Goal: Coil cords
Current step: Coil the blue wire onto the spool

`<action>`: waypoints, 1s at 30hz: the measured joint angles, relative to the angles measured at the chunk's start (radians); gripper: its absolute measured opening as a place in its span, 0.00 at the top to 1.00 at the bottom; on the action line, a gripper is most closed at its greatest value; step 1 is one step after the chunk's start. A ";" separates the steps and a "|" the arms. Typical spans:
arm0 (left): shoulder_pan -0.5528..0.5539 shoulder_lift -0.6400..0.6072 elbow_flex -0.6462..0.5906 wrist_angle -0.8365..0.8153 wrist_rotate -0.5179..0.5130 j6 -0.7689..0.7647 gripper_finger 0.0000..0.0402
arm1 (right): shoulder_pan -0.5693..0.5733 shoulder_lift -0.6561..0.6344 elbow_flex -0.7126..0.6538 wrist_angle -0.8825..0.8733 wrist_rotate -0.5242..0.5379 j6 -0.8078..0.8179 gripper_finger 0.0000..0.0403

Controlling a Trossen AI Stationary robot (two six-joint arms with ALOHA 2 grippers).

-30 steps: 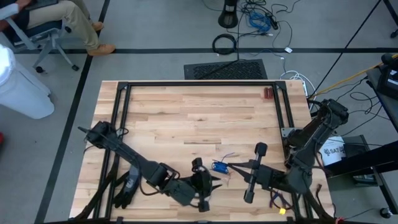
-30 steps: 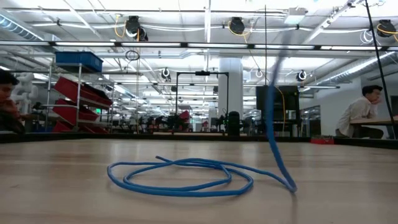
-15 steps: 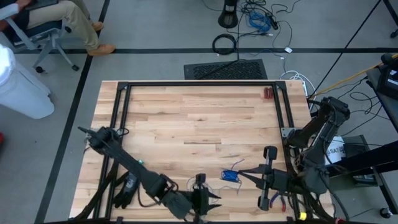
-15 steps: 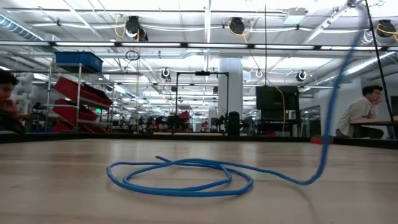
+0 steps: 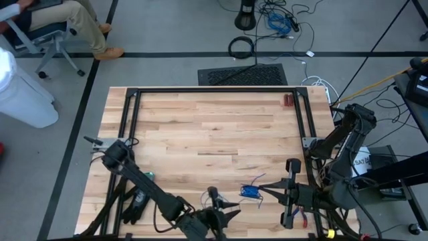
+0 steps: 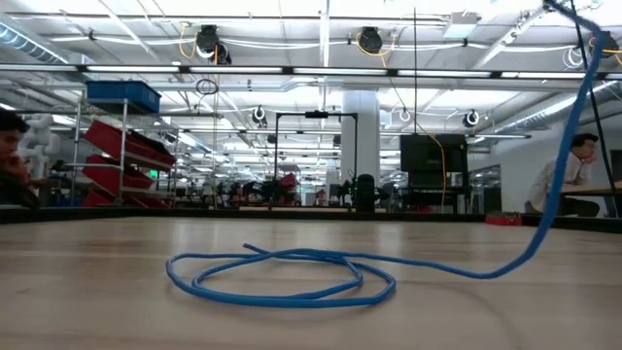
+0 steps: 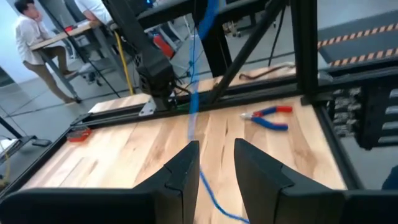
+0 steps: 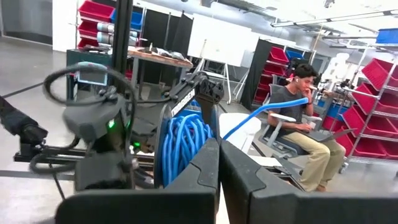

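Cords (image 5: 251, 192): small blue loop on the near bench (image 5: 200, 127), tail rising right into the right pincer (image 5: 262, 189), pinched shut on it. Left pincer (image 5: 232, 214), half open, empty, just near-left.

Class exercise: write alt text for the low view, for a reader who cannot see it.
A thin blue cord lies in a flat loop on a pale wooden table, its tail rising off the surface toward the picture's upper right corner. Behind is a bright workshop with red storage bins and seated people.
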 joint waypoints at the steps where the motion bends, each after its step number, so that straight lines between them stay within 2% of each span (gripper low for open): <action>1: 0.001 0.003 0.000 -0.004 0.002 0.001 0.73 | -0.001 0.000 0.000 0.001 0.000 0.000 1.00; 6: 0.012 0.025 0.000 0.001 0.021 -0.002 0.65 | 0.000 0.000 0.000 0.005 -0.003 0.000 1.00; 10: 0.022 0.044 -0.001 -0.010 -0.014 -0.024 0.56 | 0.000 0.000 0.000 0.005 -0.003 0.000 1.00; 13: 0.028 0.042 -0.001 -0.007 -0.049 -0.028 0.53 | 0.000 0.000 0.000 0.004 -0.004 -0.003 1.00; 24: 0.028 0.041 -0.001 -0.012 -0.010 -0.028 0.53 | 0.000 0.000 0.000 0.004 -0.004 -0.007 1.00; 30: 0.031 0.041 -0.001 -0.036 -0.004 -0.039 0.59 | -0.001 0.000 0.000 0.004 -0.004 -0.007 1.00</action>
